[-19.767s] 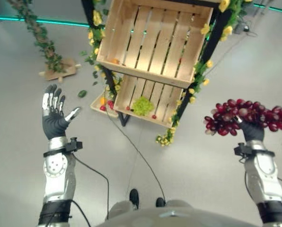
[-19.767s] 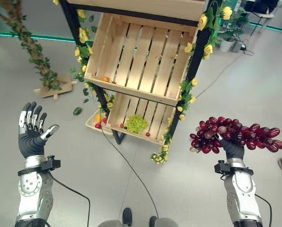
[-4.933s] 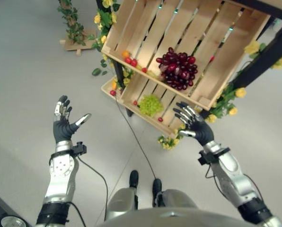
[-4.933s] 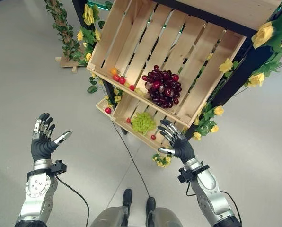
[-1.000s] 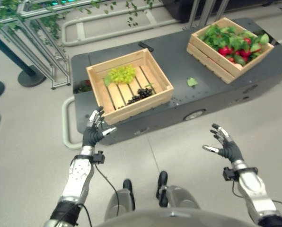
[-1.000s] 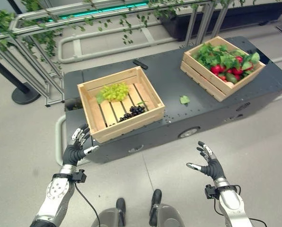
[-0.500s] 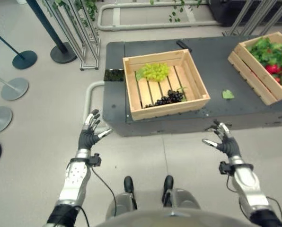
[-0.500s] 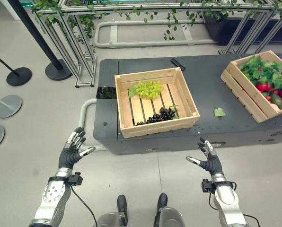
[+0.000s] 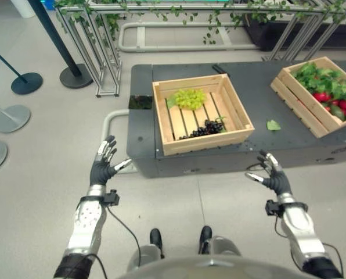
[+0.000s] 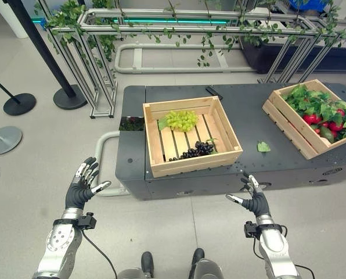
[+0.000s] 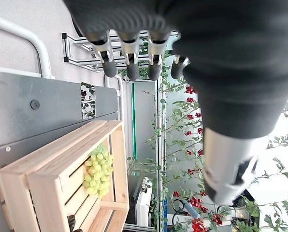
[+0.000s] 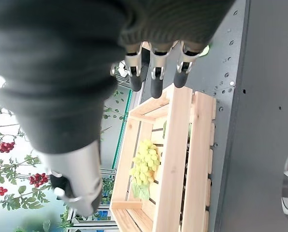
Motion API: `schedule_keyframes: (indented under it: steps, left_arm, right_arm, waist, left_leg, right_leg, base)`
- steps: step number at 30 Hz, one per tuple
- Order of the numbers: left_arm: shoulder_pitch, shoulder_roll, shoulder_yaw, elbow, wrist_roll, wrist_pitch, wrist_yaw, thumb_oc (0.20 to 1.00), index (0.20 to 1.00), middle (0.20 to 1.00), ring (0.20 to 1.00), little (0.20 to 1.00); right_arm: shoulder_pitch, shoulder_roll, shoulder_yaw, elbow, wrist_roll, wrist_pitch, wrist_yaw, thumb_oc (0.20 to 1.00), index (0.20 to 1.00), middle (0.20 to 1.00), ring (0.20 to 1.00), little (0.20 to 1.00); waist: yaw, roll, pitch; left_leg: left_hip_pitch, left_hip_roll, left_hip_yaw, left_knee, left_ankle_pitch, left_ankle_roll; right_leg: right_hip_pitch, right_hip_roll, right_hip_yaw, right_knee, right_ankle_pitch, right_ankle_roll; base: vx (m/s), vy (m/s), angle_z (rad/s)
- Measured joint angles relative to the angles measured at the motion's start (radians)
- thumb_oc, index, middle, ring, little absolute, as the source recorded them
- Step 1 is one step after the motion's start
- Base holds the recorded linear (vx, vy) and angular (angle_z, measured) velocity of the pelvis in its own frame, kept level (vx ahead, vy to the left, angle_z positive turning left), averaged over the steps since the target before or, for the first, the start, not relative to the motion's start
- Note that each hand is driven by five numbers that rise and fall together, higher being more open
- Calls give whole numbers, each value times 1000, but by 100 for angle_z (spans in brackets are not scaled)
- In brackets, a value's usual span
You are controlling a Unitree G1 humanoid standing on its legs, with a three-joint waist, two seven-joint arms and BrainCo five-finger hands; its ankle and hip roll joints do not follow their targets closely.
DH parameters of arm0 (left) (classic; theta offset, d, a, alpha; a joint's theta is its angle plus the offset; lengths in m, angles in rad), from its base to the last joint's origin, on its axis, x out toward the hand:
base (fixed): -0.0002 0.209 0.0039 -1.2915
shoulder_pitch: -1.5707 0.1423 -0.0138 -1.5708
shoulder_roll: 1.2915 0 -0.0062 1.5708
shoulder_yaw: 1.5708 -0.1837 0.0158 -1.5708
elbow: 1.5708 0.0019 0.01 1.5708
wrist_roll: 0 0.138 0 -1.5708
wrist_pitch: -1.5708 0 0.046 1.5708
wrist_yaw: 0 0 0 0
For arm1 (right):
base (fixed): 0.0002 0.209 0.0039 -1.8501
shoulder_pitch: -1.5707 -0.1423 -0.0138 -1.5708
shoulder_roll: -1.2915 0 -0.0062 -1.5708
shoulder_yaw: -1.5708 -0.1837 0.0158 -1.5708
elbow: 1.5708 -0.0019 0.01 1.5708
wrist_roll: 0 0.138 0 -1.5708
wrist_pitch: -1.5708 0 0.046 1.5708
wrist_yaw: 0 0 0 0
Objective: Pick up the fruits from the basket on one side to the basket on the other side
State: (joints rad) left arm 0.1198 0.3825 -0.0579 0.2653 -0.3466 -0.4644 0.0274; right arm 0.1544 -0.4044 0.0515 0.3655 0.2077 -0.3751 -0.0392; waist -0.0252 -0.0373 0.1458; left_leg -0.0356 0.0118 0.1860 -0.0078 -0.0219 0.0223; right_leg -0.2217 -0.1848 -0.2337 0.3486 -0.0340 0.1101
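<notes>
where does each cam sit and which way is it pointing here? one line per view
Left eye view: on the head, looking down at the wooden crate on the dark platform; left hand and right hand both open, empty.
Right eye view: same head, a slightly offset spot; same scene, with the crate of leafy produce.
Left wrist view: on the left wrist, looking past its straight fingers at the crate.
Right wrist view: on the right wrist, past its fingers at the crate.
Shared: all four show the green grapes.
</notes>
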Motion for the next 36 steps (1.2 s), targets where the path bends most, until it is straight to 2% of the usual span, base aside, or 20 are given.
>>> schedule_keyframes:
  steps: [2, 3, 6, 7, 8, 10, 13, 18, 26, 30, 32, 35, 36]
  left_arm:
    - [10, 10, 1, 2, 1, 0, 1, 1000, 1000, 1000, 1000, 1000]
    - [13, 17, 0, 3, 1, 0, 1, 1000, 1000, 1000, 1000, 1000]
    - [21, 30, 2, 12, 2, 0, 3, 1000, 1000, 1000, 1000, 1000]
    - [27, 28, -3, 35, 4, 0, 3, 1000, 1000, 1000, 1000, 1000]
    - [25, 13, -4, 49, 4, 2, 4, 1000, 1000, 1000, 1000, 1000]
    - [43, 2, -9, 52, 13, 2, 9, 1000, 1000, 1000, 1000, 1000]
    - [43, -4, -8, 55, 19, 2, 13, 1000, 1000, 1000, 1000, 1000]
    - [36, -16, -8, 63, 19, 2, 15, 1000, 1000, 1000, 1000, 1000]
    - [34, -15, -9, 86, 29, 3, 32, 1000, 1000, 1000, 1000, 1000]
    - [-11, -16, -57, 377, 99, 12, 59, 1000, 1000, 1000, 1000, 1000]
    - [-13, -44, -72, 559, 99, 48, 62, 1000, 1000, 1000, 1000, 1000]
    - [-15, -76, -73, 713, 102, 69, 65, 1000, 1000, 1000, 1000, 1000]
    - [-13, -96, -75, 779, 107, 95, 65, 1000, 1000, 1000, 1000, 1000]
  right_arm:
    - [2, 4, 6, -2, 0, 1, 5, 1000, 1000, 1000, 1000, 1000]
    - [6, 3, 7, -3, 0, 2, 9, 1000, 1000, 1000, 1000, 1000]
    - [7, 6, 21, -5, 0, 3, 11, 1000, 1000, 1000, 1000, 1000]
    - [14, 10, 40, -1, 0, 3, 12, 1000, 1000, 1000, 1000, 1000]
    - [17, 12, 39, 3, 0, 4, 13, 1000, 1000, 1000, 1000, 1000]
    - [18, 12, 38, 4, 0, 6, 16, 1000, 1000, 1000, 1000, 1000]
    - [-3, 7, 35, 4, 1, 6, 14, 1000, 1000, 1000, 1000, 1000]
    - [5, 6, 34, 4, 1, 6, 13, 1000, 1000, 1000, 1000, 1000]
    - [7, 6, 35, 8, 1, 6, 14, 1000, 1000, 1000, 1000, 1000]
    - [-35, 28, 52, 283, -1, -4, 5, 1000, 1000, 1000, 1000, 1000]
    - [-54, 37, 90, 455, -14, 24, -3, 1000, 1000, 1000, 1000, 1000]
    - [-54, 48, 119, 575, -22, 37, -4, 1000, 1000, 1000, 1000, 1000]
    - [-51, 50, 132, 626, -42, 53, -4, 1000, 1000, 1000, 1000, 1000]
  waist:
    - [-8, 5, 1]
    - [-19, 10, -5]
    - [-13, -14, -16]
    - [-15, -28, -23]
    - [-16, -23, -24]
    - [-11, -5, -25]
    - [-13, 10, -28]
    - [-16, 14, -41]
    - [-16, 14, -46]
    - [-16, 15, -78]
    - [-14, 16, -87]
    - [-15, 16, -87]
    - [-16, 17, -86]
  left_leg:
    - [7, -5, -15, -16, 7, 7]
    - [5, -4, -30, -42, 30, 10]
    - [3, -16, -36, -54, 44, -3]
    - [7, -29, -60, -52, 40, -13]
    - [9, -23, -67, -49, 38, -21]
    - [13, -2, -75, -50, 37, -38]
    - [38, 27, -79, -70, 41, -58]
    - [62, 43, -77, -79, 32, -73]
    - [68, 39, -76, -80, 32, -73]
    - [66, 38, -73, -80, 31, -73]
    - [54, 37, -61, -80, 31, -73]
    - [55, 36, -57, -80, 31, -73]
    - [54, 36, -55, -80, 31, -73]
  right_leg:
    - [-24, 9, 36, 22, -22, 2]
    - [-19, 41, 94, -71, -37, 7]
    - [-7, 40, 94, -186, 3, 16]
    - [32, 39, 103, -243, 55, 7]
    - [49, 48, 97, -267, 68, -28]
    - [84, 76, 81, -322, 90, -51]
    - [129, 109, 68, -377, 101, -65]
    - [168, 128, 62, -423, 108, -74]
    - [175, 125, 64, -423, 108, -74]
    - [170, 123, 67, -423, 104, -69]
    - [153, 122, 75, -423, 106, -67]
    - [152, 122, 78, -424, 107, -67]
    - [151, 121, 80, -424, 108, -67]
  base:
    - [80, -62, 22]
    - [76, -114, 32]
    - [88, -101, 29]
    - [142, -145, 44]
    - [132, -127, 35]
    - [77, -64, 12]
    - [90, -63, 6]
    - [51, -27, -2]
    - [12, -5, 0]
    - [0, 0, 0]
    - [-9, -2, -13]
    - [3, 1, -6]
    - [37, 1, -3]
